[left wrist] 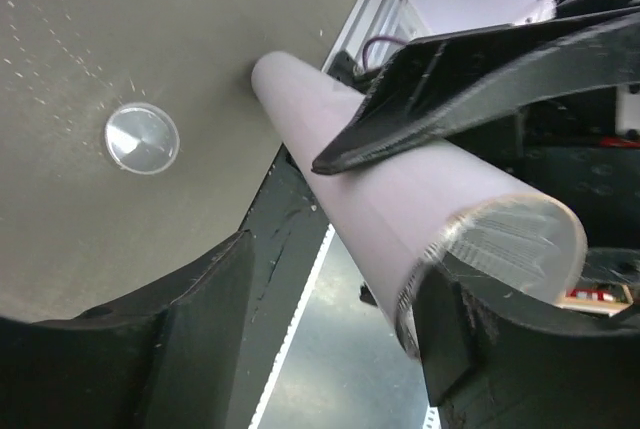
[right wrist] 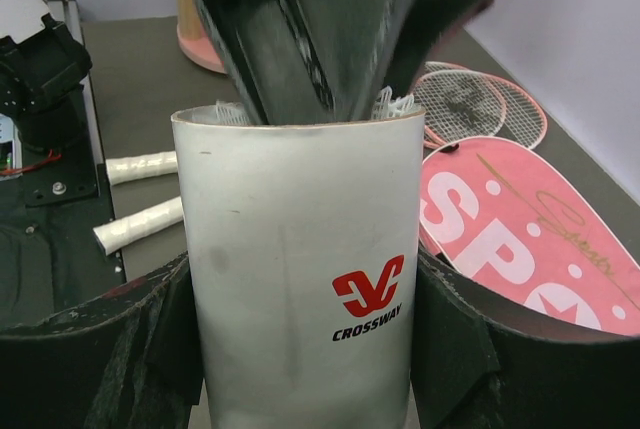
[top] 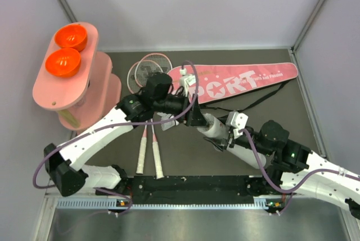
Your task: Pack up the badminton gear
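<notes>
My right gripper [top: 220, 132] is shut on the white cardboard tube [right wrist: 300, 249], marked "CROSSWAY", and holds it tilted above the mat. White shuttlecock feathers [right wrist: 395, 104] show at its open mouth. My left gripper [top: 194, 118] is open at that mouth, with one finger [left wrist: 480, 349] against the rim and the other well apart from it. Two pink-framed rackets [top: 145, 72] lie side by side on the mat, their white handles [top: 149, 151] pointing toward me. The pink "SPORT" bag [top: 242, 81] lies flat at the back right with its black strap [top: 264, 99].
A pink oval stand [top: 64, 78] with two orange bowls [top: 70, 36] stands at the back left. A small clear round cap [left wrist: 142, 137] lies on the dark mat. A black rail [top: 191, 185] runs along the near edge. Grey walls close in three sides.
</notes>
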Controlling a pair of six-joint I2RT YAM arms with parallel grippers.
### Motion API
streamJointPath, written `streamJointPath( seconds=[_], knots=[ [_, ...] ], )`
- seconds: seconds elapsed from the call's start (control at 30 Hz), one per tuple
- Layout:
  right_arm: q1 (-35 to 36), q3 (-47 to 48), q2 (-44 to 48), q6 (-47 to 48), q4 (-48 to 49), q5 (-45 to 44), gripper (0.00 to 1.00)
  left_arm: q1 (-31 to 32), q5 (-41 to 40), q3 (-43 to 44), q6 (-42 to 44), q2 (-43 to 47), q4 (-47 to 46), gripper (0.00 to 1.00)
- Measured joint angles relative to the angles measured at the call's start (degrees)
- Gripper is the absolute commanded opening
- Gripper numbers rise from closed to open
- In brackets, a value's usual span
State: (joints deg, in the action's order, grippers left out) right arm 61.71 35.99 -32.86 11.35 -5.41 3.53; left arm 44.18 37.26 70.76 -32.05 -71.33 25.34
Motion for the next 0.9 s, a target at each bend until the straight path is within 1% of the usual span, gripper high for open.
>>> streamJointPath(
  seconds=[0.07, 0.13, 0.17, 0.27, 0.33, 0.43, 0.57, 0.67, 0.77, 0.8, 0.9],
  knots=[
    [0.0, 0.0, 0.0, 0.04, -0.26, 0.31, 0.43, 2.23, -0.72, 0.0, -0.07, -2.75, 0.0, 0.64],
    [0.0, -0.44, -0.17, 0.39, -0.72, 0.26, 0.43, 3.34, -1.2, 0.0, 0.0, -4.31, -0.04, 0.67],
    [-0.04, -0.44, -0.31, 0.55, -0.94, 0.07, 0.43, 3.76, -1.55, 0.0, 0.2, -4.85, 0.09, 0.77],
    [-0.04, -0.44, -0.42, 0.79, -0.9, 0.09, 0.43, 4.15, -4.2, 0.68, 1.66, -5.14, 2.1, 0.95],
    [-0.04, -0.44, -0.42, 0.81, -0.28, 0.33, 0.43, 3.65, -5.62, 0.9, 2.32, -4.68, 3.32, 0.98],
    [-0.04, -0.48, -0.66, 0.83, 0.28, 0.33, 0.43, 1.27, -6.19, 0.11, 2.8, -2.1, 3.91, 0.98],
    [-0.07, -0.48, -0.66, 0.83, 0.33, 0.17, 0.43, -4.28, -6.75, -0.74, 4.0, 4.66, 5.97, 0.97],
    [-0.04, -0.55, -0.63, 0.85, 0.35, 0.2, 0.44, -8.09, -8.76, -0.83, 4.7, 8.94, 6.43, 0.91],
    [-0.07, -0.63, -0.57, 0.9, 0.5, 0.2, 0.44, -11.47, -12.15, -2.6, 4.0, 12.24, 6.05, 0.88],
    [-0.07, -0.63, -0.57, 0.9, 0.5, 0.2, 0.44, -12.5, -13.46, -3.96, 3.41, 13.16, 5.92, 0.85],
    [-0.07, -0.63, -0.5, 0.85, 0.5, 0.2, 0.43, -14.34, -17.44, -8.33, 1.44, 13.7, 5.16, 0.73]
  ],
)
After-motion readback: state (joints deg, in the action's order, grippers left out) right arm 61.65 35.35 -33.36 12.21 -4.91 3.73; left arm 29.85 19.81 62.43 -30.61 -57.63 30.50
